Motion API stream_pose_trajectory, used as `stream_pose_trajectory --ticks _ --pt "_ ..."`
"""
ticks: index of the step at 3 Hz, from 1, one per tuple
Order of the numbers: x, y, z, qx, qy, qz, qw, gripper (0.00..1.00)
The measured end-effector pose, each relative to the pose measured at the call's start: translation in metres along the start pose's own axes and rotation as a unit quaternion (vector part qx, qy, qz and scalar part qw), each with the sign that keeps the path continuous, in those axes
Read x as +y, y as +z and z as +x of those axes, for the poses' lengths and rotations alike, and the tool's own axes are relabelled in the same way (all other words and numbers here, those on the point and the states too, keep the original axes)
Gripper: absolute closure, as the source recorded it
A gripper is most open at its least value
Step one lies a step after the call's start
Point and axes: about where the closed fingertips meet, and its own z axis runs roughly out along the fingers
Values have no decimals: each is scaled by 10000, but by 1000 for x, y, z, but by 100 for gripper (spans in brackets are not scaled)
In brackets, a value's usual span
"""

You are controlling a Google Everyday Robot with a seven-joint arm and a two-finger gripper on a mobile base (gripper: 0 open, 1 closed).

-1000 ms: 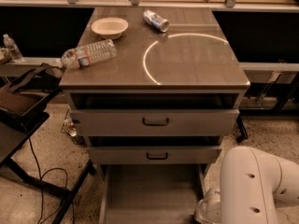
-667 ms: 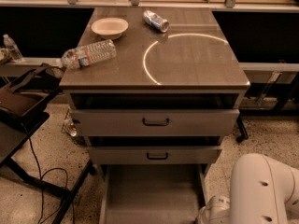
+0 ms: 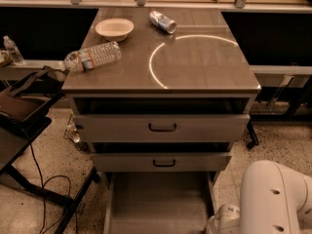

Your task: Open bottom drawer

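When weighed against the task, looked all but finished: found the bottom drawer (image 3: pixel 158 204) drawn well out from under the middle drawer (image 3: pixel 161 163), plain grey floor bare to view, front panel and handle lost below the bottom edge. Judged the step as the tail of the pull, or the letting go. Made out the white robot arm (image 3: pixel 275 199) at lower right, lowest link (image 3: pixel 225 221) just beside the drawer's right wall. Saw only part of the gripper, at the bottom edge of view near the drawer's right wall; could not tell whether open or closed. Reckoned on a release of the handle next, if held, then a straight withdrawal away from the cabinet, clear of the drawer's wall so as not to nudge it back in. Read no writing anywhere: noted a label on the plastic water bottle (image 3: pixel 92 56) lying on the cabinet top (image 3: pixel 204 67) and print on the tipped drink can (image 3: pixel 162 22), both illegible; none on the white bowl (image 3: pixel 114 29).
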Motion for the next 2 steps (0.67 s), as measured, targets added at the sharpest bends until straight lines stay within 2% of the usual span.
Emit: stream_pose_trajectory --ticks 2 --pt "0 0 0 0 0 -1 10000 100"
